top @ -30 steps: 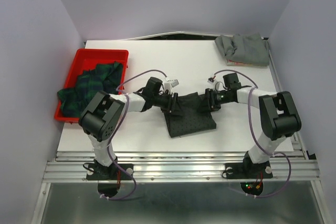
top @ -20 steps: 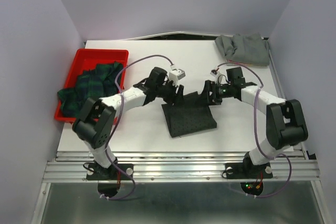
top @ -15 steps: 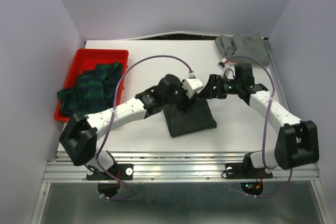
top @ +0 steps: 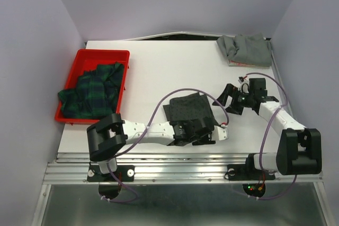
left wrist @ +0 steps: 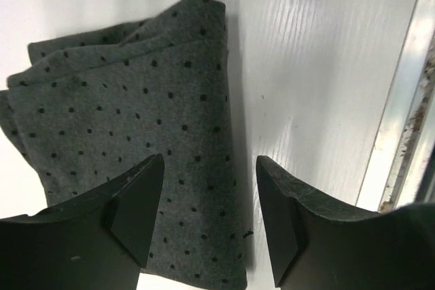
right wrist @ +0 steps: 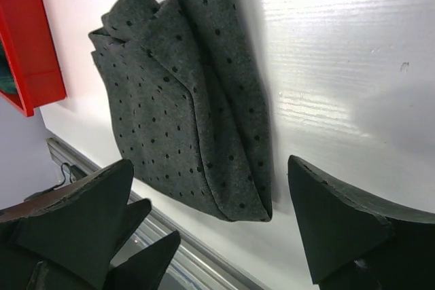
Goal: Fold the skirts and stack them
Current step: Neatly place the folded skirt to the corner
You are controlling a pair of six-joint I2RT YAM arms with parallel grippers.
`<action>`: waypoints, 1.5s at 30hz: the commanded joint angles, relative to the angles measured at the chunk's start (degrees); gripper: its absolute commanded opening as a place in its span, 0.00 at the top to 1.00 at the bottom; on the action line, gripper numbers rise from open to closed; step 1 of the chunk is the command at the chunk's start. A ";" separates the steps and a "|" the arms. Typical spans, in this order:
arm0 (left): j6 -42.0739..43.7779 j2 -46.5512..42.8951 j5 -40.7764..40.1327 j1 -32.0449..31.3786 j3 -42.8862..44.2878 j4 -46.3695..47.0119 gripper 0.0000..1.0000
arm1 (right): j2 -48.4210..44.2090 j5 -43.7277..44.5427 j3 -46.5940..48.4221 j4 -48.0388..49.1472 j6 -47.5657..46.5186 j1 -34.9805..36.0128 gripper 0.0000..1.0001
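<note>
The dark charcoal dotted skirt (top: 186,108) lies folded near the table's middle front, and shows in the wrist views as dotted grey cloth (left wrist: 129,113) (right wrist: 180,100). My left gripper (top: 205,133) hovers open over its near right corner, and the fingers (left wrist: 136,205) straddle the cloth edge without pinching it. The right gripper (top: 229,102) stands wide open just right of the skirt with nothing between its fingers (right wrist: 336,225). A green-navy plaid skirt (top: 91,91) lies bunched in the red tray. The plain grey skirt (top: 244,50) sits at the back right corner.
The red tray (top: 100,52) stands at the left edge, and its corner (right wrist: 27,32) also shows in the right wrist view. A metal rail (top: 180,157) runs along the near table edge, close behind the left gripper. Purple walls close in both sides.
Both grippers let go of the dotted skirt, which still lies folded about the same size. The left arm swung round to its near right corner. The right arm pulled back to the right and opened wide.
</note>
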 commanded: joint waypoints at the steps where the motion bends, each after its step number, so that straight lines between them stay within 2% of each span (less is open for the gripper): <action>1: 2.03 1.42 -4.11 -0.67 1.21 2.65 0.32 | 1.23 -2.14 -0.71 1.54 1.99 -0.43 0.00; 5: 2.29 4.67 -2.62 -0.85 1.13 4.50 0.32 | 3.16 -4.68 -1.33 1.62 1.37 -0.43 0.00; 8: 2.30 6.61 -3.32 -0.67 0.34 6.34 0.36 | 4.66 -5.74 -1.50 1.54 0.76 -0.43 0.00; 11: 1.42 6.87 -2.27 0.21 -0.63 8.28 0.52 | 5.46 -6.96 -1.94 1.19 0.58 -0.43 0.00; 12: 0.72 6.79 -1.74 1.08 -0.72 8.37 0.62 | 5.63 -7.41 -2.47 1.19 0.67 -0.43 0.00; 15: -0.17 5.56 1.15 3.36 -1.07 8.81 0.73 | 5.37 -8.38 -3.61 1.36 0.84 -0.43 0.00; 16: -0.51 4.60 1.95 3.98 -1.24 9.07 0.80 | 4.76 -8.20 -4.40 1.80 1.02 -0.43 0.00; 22: -0.43 0.47 9.06 7.50 -1.95 9.86 0.94 | 4.92 -11.80 -6.25 5.04 2.86 -0.43 0.00; 27: -0.17 -2.00 12.40 8.21 -2.74 10.82 1.00 | 7.74 -15.92 -7.91 10.40 6.20 -0.43 0.00; 32: 0.01 -2.88 13.82 8.82 -2.30 10.92 1.00 | 11.87 -18.57 -8.01 14.09 8.22 -0.43 0.00; 35: 0.18 -2.71 14.61 8.91 -2.04 10.65 1.00 | 14.33 -19.80 -8.62 19.61 12.09 -0.43 0.00; 41: -0.16 -1.48 14.87 9.52 -1.60 11.01 1.00 | 17.15 -19.72 -8.80 26.14 15.43 4.05 0.00; 45: -0.96 -0.42 15.66 11.19 -0.81 11.09 1.00 | 17.50 -19.10 -9.06 27.46 15.87 4.85 0.05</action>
